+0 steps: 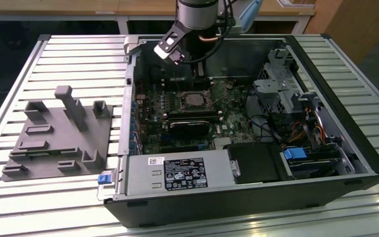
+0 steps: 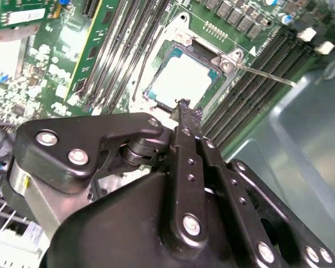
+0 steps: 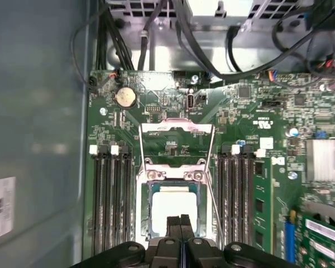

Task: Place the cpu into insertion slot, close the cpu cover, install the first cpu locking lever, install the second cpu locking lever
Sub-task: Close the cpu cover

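- Note the cpu (image 3: 171, 202) lying flat in the socket (image 1: 191, 100) on the motherboard (image 3: 251, 128), inside the open PC case (image 1: 357, 158) on the table (image 1: 38, 207). Judge placing as done.
- Note the cpu cover (image 3: 177, 128) open in the first wrist view, swung back off the socket on its hinge, with bare board showing through its window. Read the step in hand as closing the cover.
- Place the gripper (image 3: 180, 221) just over the cpu's near edge in the first wrist view, jaws together, nothing seen clamped between them. Cannot tell whether the tips touch the chip.
- Use the closed tips as a pusher on the cover's far bar, not on the thin side rails. Probably bends less that way.
- Follow the hinge arc and bring the frame down square, so the window drops around the cpu top rather than onto it.
- Keep the tips off the pale cpu top while crossing to the cover. A scrape or nudge there could unseat the chip.
- Watch the locking lever (image 2: 265, 75), a thin rod standing out beside the socket, apparently unlatched. Keep it from getting trapped under the frame, or the cover likely sits skewed.
- Mind the memory slots (image 3: 109, 195) close on both sides of the socket. Go slow, with small sideways moves only.
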Motion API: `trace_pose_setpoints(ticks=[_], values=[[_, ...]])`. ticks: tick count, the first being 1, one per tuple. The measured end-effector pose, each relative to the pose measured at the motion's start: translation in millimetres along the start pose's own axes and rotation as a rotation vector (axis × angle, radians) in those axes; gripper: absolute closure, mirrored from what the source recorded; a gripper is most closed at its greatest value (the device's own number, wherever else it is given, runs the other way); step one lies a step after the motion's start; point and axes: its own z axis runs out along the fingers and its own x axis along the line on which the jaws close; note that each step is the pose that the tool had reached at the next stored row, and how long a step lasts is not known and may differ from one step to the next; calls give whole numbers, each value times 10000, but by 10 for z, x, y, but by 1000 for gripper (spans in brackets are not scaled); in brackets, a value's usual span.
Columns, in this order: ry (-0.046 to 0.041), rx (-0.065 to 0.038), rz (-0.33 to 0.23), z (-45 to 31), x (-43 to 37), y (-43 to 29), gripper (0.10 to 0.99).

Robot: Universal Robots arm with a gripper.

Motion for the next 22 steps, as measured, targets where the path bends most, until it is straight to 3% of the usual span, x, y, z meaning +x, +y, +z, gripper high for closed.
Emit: trace_pose_setpoints(ticks=[4, 14, 15, 16, 22], values=[[0, 35, 4, -95, 1, 8, 980], [16, 56, 29, -97, -90, 17, 980], [15, 70, 29, -94, -89, 42, 980], [19, 169, 32, -76, -89, 187, 980], [24, 185, -13, -43, -87, 381, 980]])
